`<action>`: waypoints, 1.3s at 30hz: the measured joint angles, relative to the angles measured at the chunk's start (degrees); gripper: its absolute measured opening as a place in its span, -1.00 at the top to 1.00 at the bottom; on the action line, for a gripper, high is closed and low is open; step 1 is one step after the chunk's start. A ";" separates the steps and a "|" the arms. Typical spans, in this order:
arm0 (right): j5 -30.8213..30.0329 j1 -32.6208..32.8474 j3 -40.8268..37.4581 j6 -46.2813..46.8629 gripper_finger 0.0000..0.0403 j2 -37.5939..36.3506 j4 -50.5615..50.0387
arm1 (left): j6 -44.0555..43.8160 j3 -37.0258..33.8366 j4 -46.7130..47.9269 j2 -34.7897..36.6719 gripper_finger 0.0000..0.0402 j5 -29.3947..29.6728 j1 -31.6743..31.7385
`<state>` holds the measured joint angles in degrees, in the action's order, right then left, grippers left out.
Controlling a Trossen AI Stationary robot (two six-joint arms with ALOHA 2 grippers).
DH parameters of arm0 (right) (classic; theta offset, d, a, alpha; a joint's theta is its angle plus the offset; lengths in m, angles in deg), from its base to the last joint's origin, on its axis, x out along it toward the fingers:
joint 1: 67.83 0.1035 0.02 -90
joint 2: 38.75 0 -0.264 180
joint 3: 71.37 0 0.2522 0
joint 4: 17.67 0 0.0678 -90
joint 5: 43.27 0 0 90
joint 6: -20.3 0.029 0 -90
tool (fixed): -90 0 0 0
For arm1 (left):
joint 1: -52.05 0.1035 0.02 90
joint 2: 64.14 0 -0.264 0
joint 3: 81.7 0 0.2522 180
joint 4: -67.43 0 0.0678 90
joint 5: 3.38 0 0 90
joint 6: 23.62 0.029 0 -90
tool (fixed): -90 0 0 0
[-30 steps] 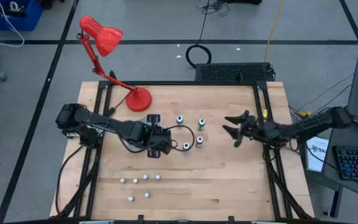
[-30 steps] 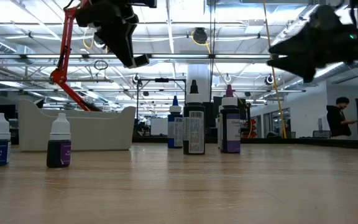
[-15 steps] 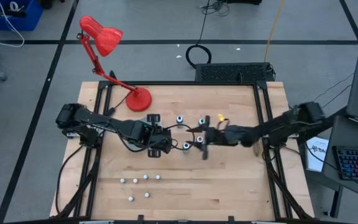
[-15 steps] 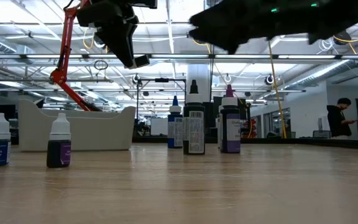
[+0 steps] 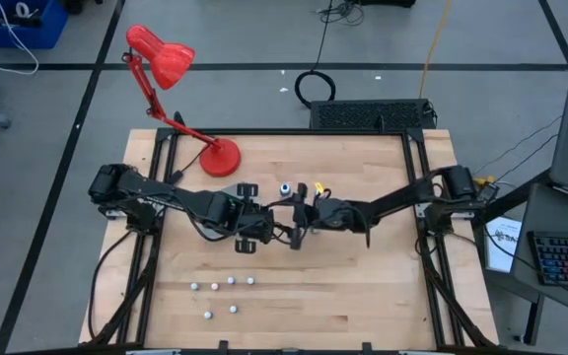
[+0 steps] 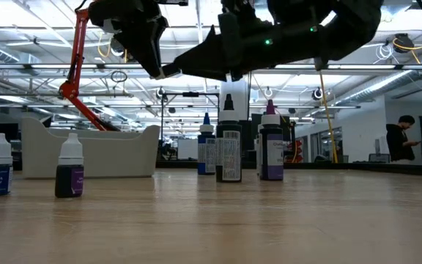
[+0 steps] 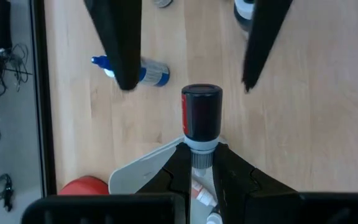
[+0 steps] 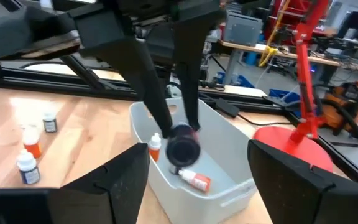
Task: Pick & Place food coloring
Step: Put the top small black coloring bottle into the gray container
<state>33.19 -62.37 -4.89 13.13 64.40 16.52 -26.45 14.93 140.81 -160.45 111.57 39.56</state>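
Holding two small bottles (image 8: 190,180) (one orange), tray (image 8: 241,177) sits.

Wooden table (image 5: 363,286) (bottles (image 5: 222,285), lamp (image 5: 220,156))

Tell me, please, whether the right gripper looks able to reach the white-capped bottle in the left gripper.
Probably yes: the right gripper is open, facing the white-capped bottle, whose base sticks out clear of the left gripper, with nothing between.

A wooden table (image 5: 363,286) stands on grey floor (image 5: 264,39) marked with dark lines, a red desk lamp (image 5: 171,69) on it, a keyboard (image 5: 565,261) beside it.
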 joint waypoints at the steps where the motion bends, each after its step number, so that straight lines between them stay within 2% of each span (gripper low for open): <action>1: 1.26 -0.23 0.06 0.16 -0.29 0.16 -0.04 | 0.00 0.00 0.00 0.00 0.78 0.00 0.02; 5: 4.76 -0.89 0.06 1.60 -0.24 0.83 0.47 | 0.04 0.00 0.04 0.00 0.78 -0.02 0.04; 10: 4.94 -1.61 0.08 1.92 -0.19 0.83 0.65 | 0.13 0.00 -0.04 0.00 0.78 -0.76 0.11; 14: 7.94 -2.12 0.71 2.47 -0.19 0.83 0.06 | 0.15 0.00 -0.15 0.00 0.78 -1.00 0.26; 39: 7.85 -3.27 2.01 3.06 -0.19 2.00 -1.31 | 0.85 -0.02 -0.37 0.02 0.78 -2.23 1.18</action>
<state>41.03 -65.64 -2.89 16.19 66.40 15.21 -25.60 14.91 140.44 -160.43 109.34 40.74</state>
